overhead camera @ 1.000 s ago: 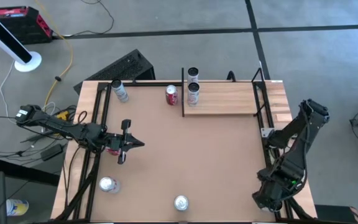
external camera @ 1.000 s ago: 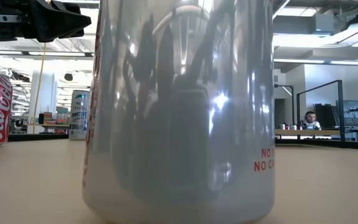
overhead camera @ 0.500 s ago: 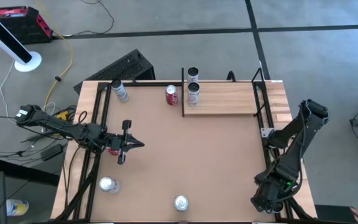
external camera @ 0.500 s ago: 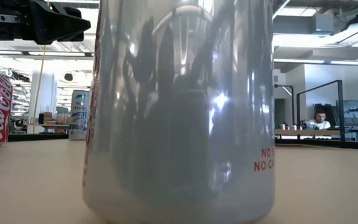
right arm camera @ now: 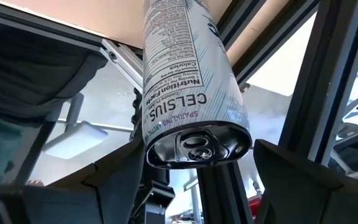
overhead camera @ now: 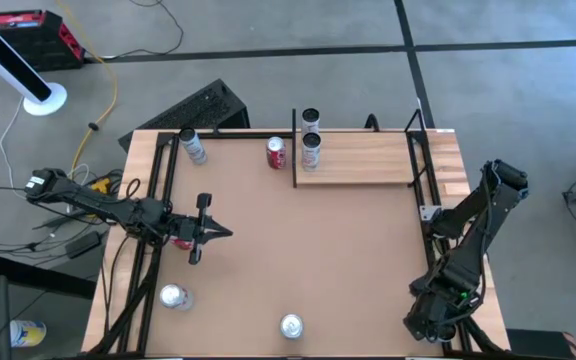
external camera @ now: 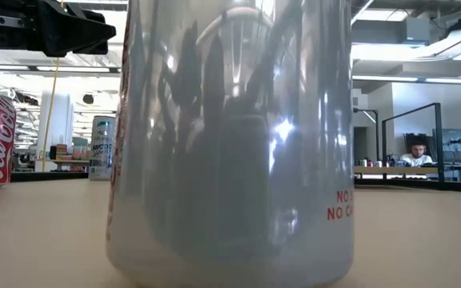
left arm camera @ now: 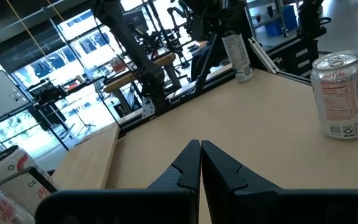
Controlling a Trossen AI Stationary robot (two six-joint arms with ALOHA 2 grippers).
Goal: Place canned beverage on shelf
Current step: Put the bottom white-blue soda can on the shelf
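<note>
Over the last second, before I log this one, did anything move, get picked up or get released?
The right gripper, off the table's right front corner, dropped back slightly, then stopped. Behind the table, a seated person shifted sideways. No grasp or release shows: the Celsius can sits in the right gripper now. The left gripper, the shelf and the table's cans stayed put.

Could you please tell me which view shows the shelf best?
The high view: the shelf lies whole at the far edge of the table. A can blocks the low view, and I cannot pick the shelf out in either wrist view.
</note>
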